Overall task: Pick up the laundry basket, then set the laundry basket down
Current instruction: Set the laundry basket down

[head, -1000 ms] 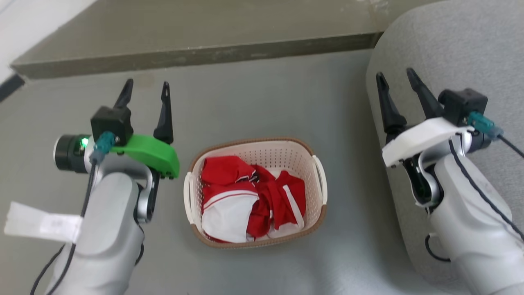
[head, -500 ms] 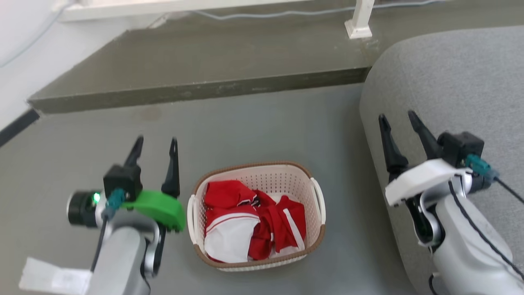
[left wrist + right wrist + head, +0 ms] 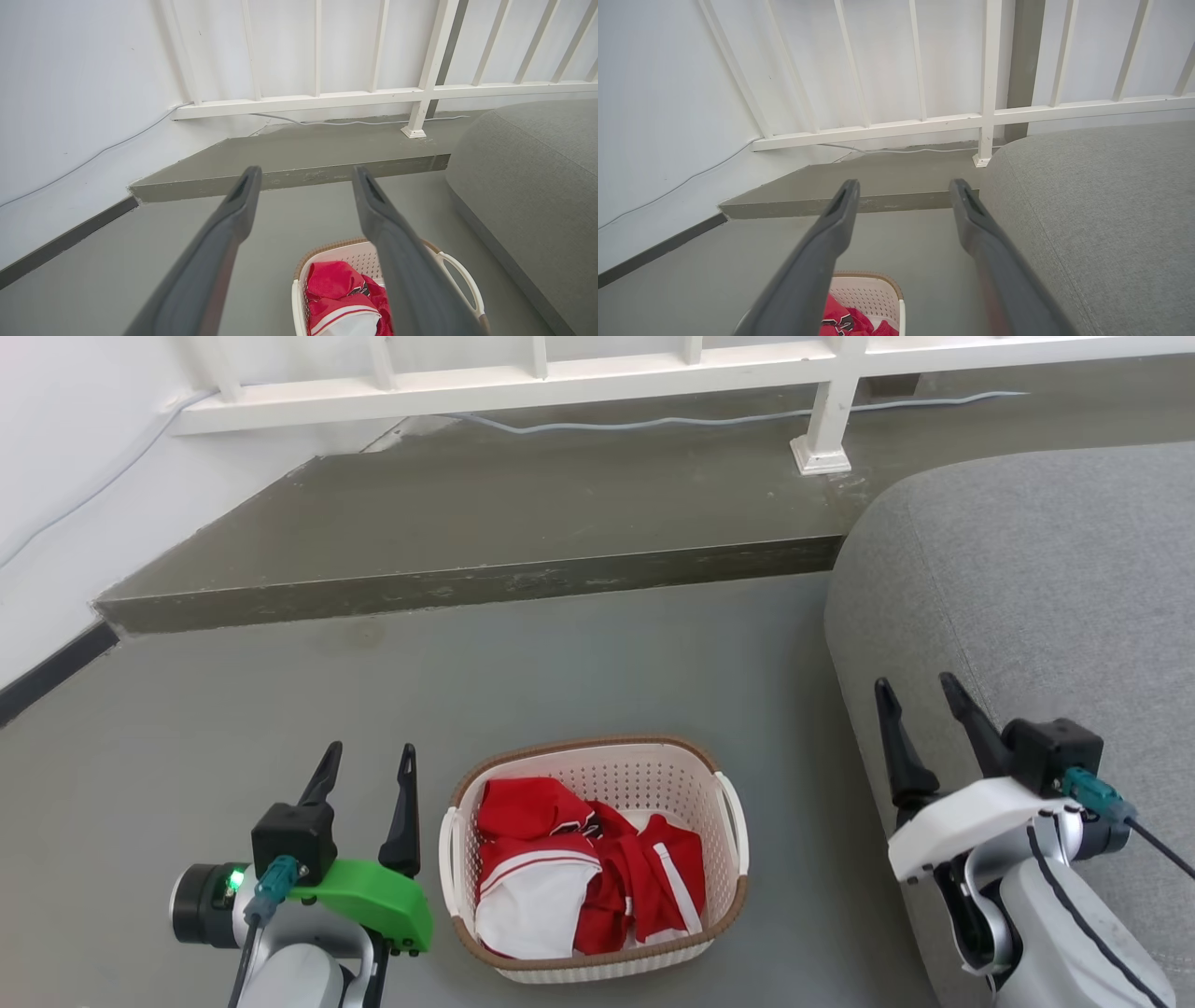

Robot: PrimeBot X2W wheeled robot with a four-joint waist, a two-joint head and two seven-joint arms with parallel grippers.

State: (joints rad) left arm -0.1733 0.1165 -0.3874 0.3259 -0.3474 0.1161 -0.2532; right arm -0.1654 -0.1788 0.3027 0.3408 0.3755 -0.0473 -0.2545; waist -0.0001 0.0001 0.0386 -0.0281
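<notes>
One laundry basket [image 3: 597, 744] is sitting between two grippers.
Lower left, the left gripper [image 3: 372, 749] is hanging open, empty; lower centre, the basket is holding red-and-white clothes [image 3: 588, 868]; lower right, the right gripper [image 3: 913, 681] is gaping, empty.

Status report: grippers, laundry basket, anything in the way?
Left gripper open, empty. Right gripper open, empty. Laundry basket on floor between them, untouched. Grey sofa close beside right gripper.

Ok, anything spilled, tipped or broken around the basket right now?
Nothing stands out. The laundry basket sits upright on the floor, the red and white clothes all inside its rim, no cracks visible. The left gripper and the right gripper are open, apart from it.
</notes>
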